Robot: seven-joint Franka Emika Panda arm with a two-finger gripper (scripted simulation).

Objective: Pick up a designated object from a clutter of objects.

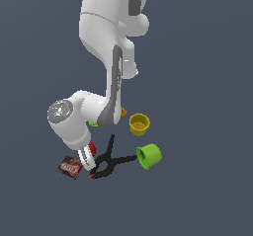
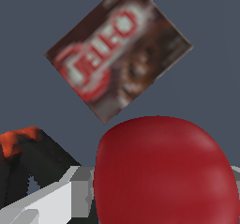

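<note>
The designated object (image 2: 164,171), a glossy bright red rounded piece, fills the lower part of the wrist view and sits between my grey fingers (image 2: 51,197). From the exterior view only a sliver of this red piece (image 1: 92,147) shows beside the gripper (image 1: 89,162), which is low over the clutter and looks shut on it. The brown packet (image 1: 69,167) (image 2: 119,54) lies just beyond the gripper. A black spring clamp (image 1: 111,161) (image 2: 28,157) with orange-tipped ends lies right beside the fingers.
A yellow cup (image 1: 139,124) stands upright and a green cup (image 1: 149,156) lies on its side toward the exterior view's right. A tiny orange ball (image 1: 123,112) peeks out by the forearm, and a green sliver (image 1: 93,124) shows behind the arm.
</note>
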